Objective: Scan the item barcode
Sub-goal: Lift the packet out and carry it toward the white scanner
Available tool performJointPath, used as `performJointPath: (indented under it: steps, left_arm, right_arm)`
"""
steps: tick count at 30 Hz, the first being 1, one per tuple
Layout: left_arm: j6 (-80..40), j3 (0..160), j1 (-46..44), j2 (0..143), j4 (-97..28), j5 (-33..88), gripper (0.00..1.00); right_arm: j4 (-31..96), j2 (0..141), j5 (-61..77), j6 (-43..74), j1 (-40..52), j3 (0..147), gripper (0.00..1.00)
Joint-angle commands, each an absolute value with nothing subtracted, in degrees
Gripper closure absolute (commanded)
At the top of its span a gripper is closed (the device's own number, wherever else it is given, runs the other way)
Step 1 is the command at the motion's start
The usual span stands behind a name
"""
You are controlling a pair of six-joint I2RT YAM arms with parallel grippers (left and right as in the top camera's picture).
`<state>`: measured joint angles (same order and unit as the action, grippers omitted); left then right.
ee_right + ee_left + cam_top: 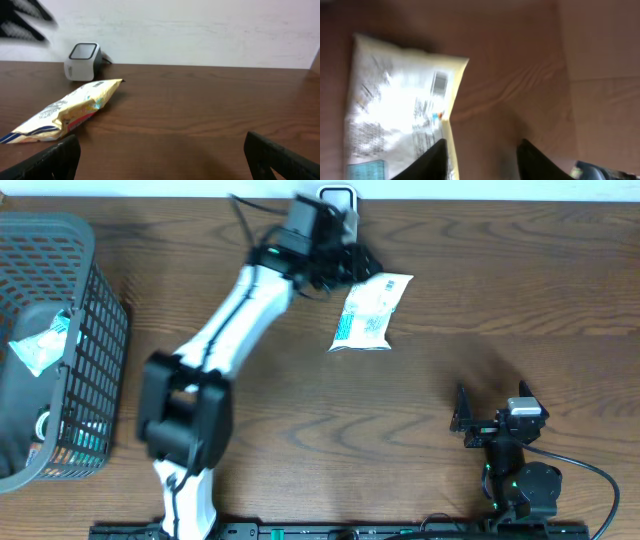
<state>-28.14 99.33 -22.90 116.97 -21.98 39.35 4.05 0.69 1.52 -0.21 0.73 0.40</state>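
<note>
The item, a white and pale-yellow packet [370, 313] with blue print, lies flat on the wooden table, also seen in the left wrist view [400, 110] and the right wrist view [65, 111]. A grey printed block shows on its face, too blurred to read. The white scanner [338, 197] stands at the table's far edge, its window visible in the right wrist view [82, 54]. My left gripper [350, 268] hovers by the packet's upper left corner, open [482, 145], with only bare table between its fingers. My right gripper [482, 418] stands open and empty [162, 150] near the front right.
A grey plastic basket [95, 310] holding several packets sits at the left edge. The left arm [225, 330] stretches diagonally from the front to the scanner. A white wall rises behind the table.
</note>
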Motion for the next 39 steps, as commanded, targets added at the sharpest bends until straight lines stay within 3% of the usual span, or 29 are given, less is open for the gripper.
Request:
performJointPath:
  steps: [1, 11, 20, 25, 31, 39]
  left_arm:
    - [-20.2, 100.1, -17.8, 108.1, -22.3, 37.0, 0.46]
    - [-20.2, 99.3, -11.4, 106.8, -32.6, 14.2, 0.45]
    - [-21.7, 98.5, -15.5, 117.2, -32.7, 14.3, 0.46]
    - [-22.9, 98.5, -18.5, 124.0, -31.4, 14.3, 0.58]
    - [-31.0, 98.5, -22.6, 128.2, -31.2, 14.4, 0.58]
    - [-31.2, 98.5, -30.2, 128.9, -30.7, 14.9, 0.58]
  right_arm:
    - [4.3, 0.4, 1.6, 0.8, 1.2, 0.3, 0.01]
    - [4.3, 0.4, 1.6, 0.8, 1.2, 0.3, 0.01]
    - [4.3, 0.4, 1.6, 0.8, 1.2, 0.3, 0.01]
    - [4.3, 0.4, 1.6, 0.8, 1.2, 0.3, 0.01]
    - [4.3, 0.4, 1.6, 0.8, 1.2, 0.3, 0.01]
    - [4.3, 0.4, 1.6, 0.8, 1.2, 0.3, 0.01]
